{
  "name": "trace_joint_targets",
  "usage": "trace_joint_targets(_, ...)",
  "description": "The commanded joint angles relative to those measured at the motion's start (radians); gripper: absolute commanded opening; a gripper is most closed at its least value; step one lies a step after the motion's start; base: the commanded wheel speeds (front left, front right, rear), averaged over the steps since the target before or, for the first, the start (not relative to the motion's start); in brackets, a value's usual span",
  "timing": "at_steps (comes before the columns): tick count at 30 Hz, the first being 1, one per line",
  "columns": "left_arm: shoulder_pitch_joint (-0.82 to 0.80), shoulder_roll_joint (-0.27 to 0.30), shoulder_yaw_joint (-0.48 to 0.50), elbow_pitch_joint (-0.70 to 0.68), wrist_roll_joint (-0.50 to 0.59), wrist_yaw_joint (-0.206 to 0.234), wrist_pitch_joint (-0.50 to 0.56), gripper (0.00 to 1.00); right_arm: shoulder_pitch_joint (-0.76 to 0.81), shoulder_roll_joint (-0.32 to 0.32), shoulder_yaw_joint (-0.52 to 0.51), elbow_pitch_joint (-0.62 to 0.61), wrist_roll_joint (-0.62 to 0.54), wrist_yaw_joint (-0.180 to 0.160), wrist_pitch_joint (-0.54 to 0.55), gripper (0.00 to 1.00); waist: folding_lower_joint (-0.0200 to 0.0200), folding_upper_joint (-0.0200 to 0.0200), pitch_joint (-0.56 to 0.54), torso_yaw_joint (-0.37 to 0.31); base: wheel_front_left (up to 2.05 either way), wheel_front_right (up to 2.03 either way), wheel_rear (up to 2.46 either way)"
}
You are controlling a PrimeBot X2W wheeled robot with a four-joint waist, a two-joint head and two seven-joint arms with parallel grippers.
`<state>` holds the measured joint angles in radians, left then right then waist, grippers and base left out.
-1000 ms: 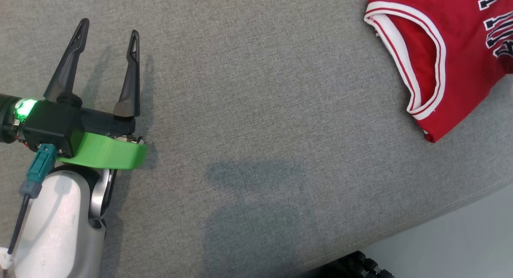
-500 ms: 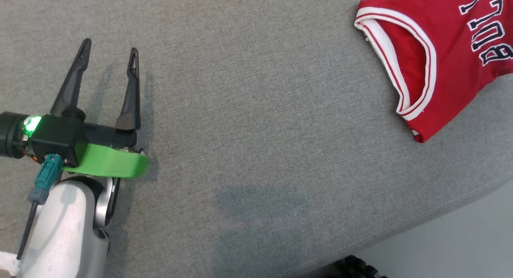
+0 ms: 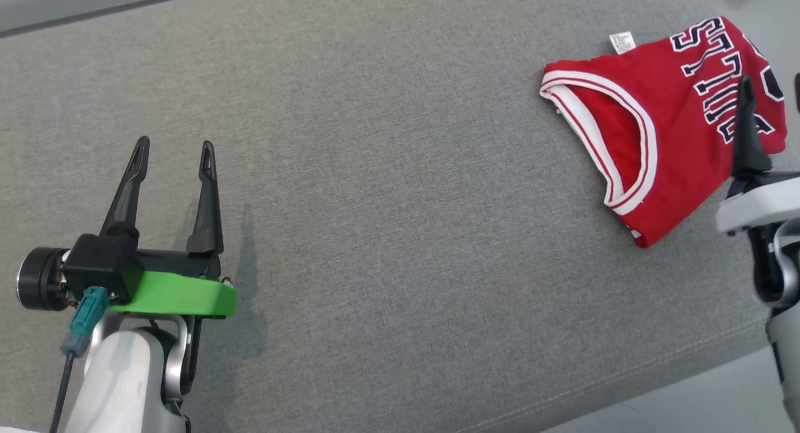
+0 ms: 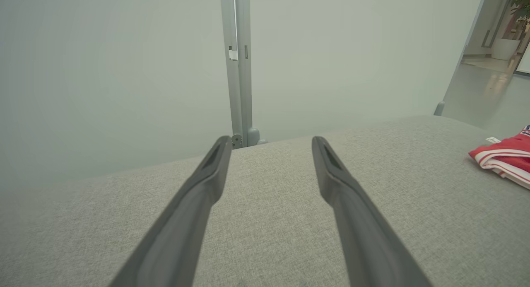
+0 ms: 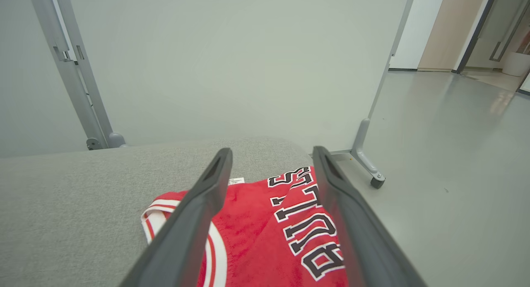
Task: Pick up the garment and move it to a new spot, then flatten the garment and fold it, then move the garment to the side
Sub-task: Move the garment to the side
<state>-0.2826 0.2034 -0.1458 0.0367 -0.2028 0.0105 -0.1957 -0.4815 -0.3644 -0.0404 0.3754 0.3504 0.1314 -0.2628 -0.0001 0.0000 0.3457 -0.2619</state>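
The garment (image 3: 662,139) is a red sleeveless jersey with white trim and dark lettering, lying folded near the right end of the grey cushioned surface (image 3: 400,170). My right gripper (image 3: 770,86) is open over the jersey's lettered part, one finger cut off by the head view's right edge. In the right wrist view its fingers (image 5: 272,151) straddle the jersey (image 5: 265,220) from above, with nothing held. My left gripper (image 3: 175,145) is open and empty far to the left, above bare cushion. The left wrist view shows that gripper (image 4: 270,141) open, with the jersey (image 4: 507,158) far off to the right.
The cushion's front edge runs diagonally at the lower right, with pale floor (image 3: 687,408) beyond it. Behind the cushion stands a white partition on a metal post (image 4: 238,71) with a wheeled foot (image 5: 374,177).
The head view has shifted, so the jersey and left gripper sit lower in it. My right gripper has come into view over the jersey's right part. It has opened, while my left gripper stays open.
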Motion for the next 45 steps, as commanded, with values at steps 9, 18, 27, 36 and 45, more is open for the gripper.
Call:
trace_joint_targets(9, 0.072, -0.012, 0.022, 0.032, -0.033, 0.025, -0.023, 1.00, 0.177, 0.137, 0.018, -0.197, -0.089, -0.001, 0.015, 1.00, 0.0001, 0.0000, -0.135, 0.144, 0.00, 0.00, 0.00)
trace_joint_targets(18, 0.156, -0.007, 0.046, 0.057, -0.066, 0.043, -0.036, 1.00, 0.307, 0.206, 0.018, -0.279, -0.140, -0.001, 0.066, 1.00, 0.0001, 0.0000, -0.219, 0.216, 0.00, 0.00, 0.00)
trace_joint_targets(27, 0.245, -0.003, 0.039, 0.059, -0.083, 0.044, -0.025, 1.00, 0.399, 0.215, 0.026, -0.296, -0.150, -0.001, 0.100, 1.00, 0.0001, 0.0000, -0.315, 0.215, 0.00, 0.00, 0.00)
trace_joint_targets(36, 0.301, 0.013, 0.023, 0.050, -0.085, 0.041, -0.002, 1.00, 0.468, 0.212, 0.006, -0.332, -0.138, -0.001, 0.128, 1.00, 0.0001, 0.0000, -0.370, 0.194, 0.00, 0.00, 0.00)
trace_joint_targets(45, 0.318, 0.024, 0.023, 0.041, -0.088, 0.049, 0.008, 1.00, 0.501, 0.216, -0.004, -0.359, -0.129, -0.001, 0.149, 1.00, 0.0001, 0.0000, -0.384, 0.191, 0.00, 0.00, 0.00)
